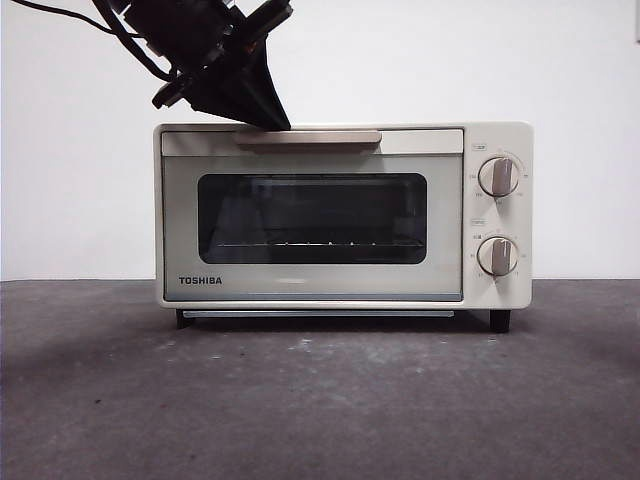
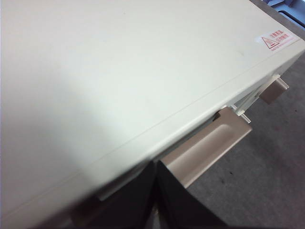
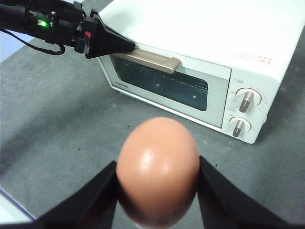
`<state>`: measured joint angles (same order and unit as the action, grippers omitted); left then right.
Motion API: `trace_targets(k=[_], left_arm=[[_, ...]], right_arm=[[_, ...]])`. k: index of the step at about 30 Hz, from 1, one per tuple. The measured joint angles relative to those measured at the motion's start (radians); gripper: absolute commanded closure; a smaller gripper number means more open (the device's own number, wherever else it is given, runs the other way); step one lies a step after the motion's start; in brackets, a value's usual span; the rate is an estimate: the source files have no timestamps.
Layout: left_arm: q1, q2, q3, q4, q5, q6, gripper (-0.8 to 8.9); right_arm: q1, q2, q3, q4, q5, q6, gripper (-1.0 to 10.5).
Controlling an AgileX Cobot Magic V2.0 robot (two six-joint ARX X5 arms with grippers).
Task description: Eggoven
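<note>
My left hand [image 1: 268, 118] sat at the oven's tan handle [image 1: 308, 138], coming down from about eleven o'clock in the front view, its dark tip touching the handle's left end at the top edge of the door. From its own wrist camera I saw the two black jaws pressed close together, with the handle's end [image 2: 205, 151] just beside them and the cream top of the oven [image 2: 119, 71] filling most of the picture. I could not tell whether they were actually pinching the handle or only resting against it.

My right hand [image 3: 157, 179] was clenched on the egg [image 3: 158, 171], a smooth reddish-brown one gripped between the jaws on either side. It hung over the grey table [image 3: 57, 129], well apart from the oven and in front of the door. That hand did not appear in the front view.

The oven [image 1: 345, 215] stood on the table [image 1: 320, 400], door shut, with a dark glass window [image 1: 312, 218] through which I made out a wire rack. TOSHIBA was printed at the door's seven o'clock corner. Two grey knobs sat on the panel at three o'clock of the window, the upper knob [image 1: 498, 176] directly above the lower knob [image 1: 497, 256]. A red warning sticker [image 2: 276, 40] lay on the oven's top near one corner.
</note>
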<state>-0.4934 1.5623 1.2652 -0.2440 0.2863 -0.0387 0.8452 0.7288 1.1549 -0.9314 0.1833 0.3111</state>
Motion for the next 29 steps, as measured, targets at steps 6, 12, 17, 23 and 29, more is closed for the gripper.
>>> trace_targets(k=[6, 12, 17, 23, 29], left_arm=[[-0.022, 0.003, 0.009, -0.028, -0.001, 0.027, 8.08], [-0.081, 0.007, 0.023, -0.098, 0.008, 0.066, 8.08], [-0.154, 0.014, 0.021, -0.182, 0.033, 0.079, 8.08], [-0.231, 0.037, 0.005, -0.308, 0.058, 0.077, 8.08], [-0.307, 0.03, 0.004, -0.35, 0.098, 0.04, 8.08]], right_arm=[[0.0, 0.0, 0.0, 0.0, 0.0, 0.0, 9.4], [0.0, 0.0, 0.0, 0.0, 0.0, 0.0, 9.4], [0.0, 0.0, 0.0, 0.0, 0.0, 0.0, 9.4], [0.0, 0.0, 0.0, 0.0, 0.0, 0.0, 9.4], [0.0, 0.028, 0.0, 0.028, 0.0, 0.0, 9.4]])
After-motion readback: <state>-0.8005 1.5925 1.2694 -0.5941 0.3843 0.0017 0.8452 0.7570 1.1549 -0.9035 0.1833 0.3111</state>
